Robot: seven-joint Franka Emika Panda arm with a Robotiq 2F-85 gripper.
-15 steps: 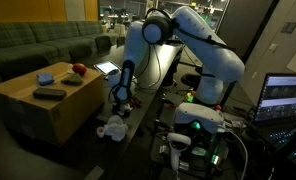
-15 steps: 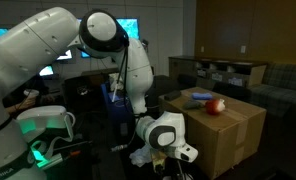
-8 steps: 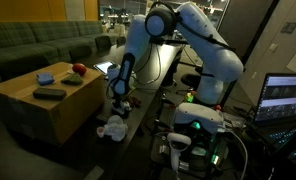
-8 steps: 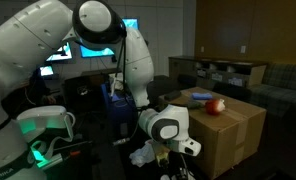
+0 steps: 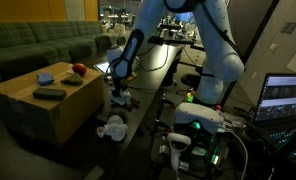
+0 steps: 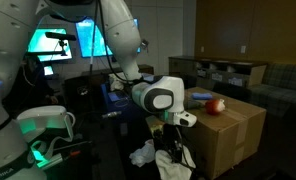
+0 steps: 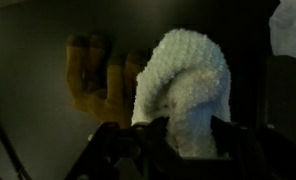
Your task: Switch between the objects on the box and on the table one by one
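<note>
A: Starting from the largest, we see the box (image 5: 28, 115) standing on the table (image 5: 158, 85). Where do we place the gripper against it?

B: We place the gripper (image 5: 120, 96) over the table top, beside the box. In an exterior view, the box top lies near it, off to the picture's left. Only one arm is here, so no choice of hand arises.

A: And what do we make of the jaws?

B: In the wrist view we see them drawn partly in around a white fluffy piece (image 7: 186, 80), with a finger on each flank. We judge it gripped. Whether it hangs clear of the table top we cannot tell.

A: Its long axis?

B: It runs straight out from between the fingers, away from the wrist. It ends in a rounded tip with a looped pile like towelling. We expect it to squash rather than slip.

A: What else do we count nearby?

B: A white cloth rag (image 5: 113, 128) lies crumpled on the table near the gripper, not touching it. Behind the held piece we see a yellow-brown piece (image 7: 93, 75) on the dark surface. On the box top we find a flat black bar (image 5: 50, 93), a red roundish piece (image 5: 79, 69) and a small blue piece (image 5: 46, 77). They sit well apart, and we judge the bare cardboard between them enough for a set-down.
</note>
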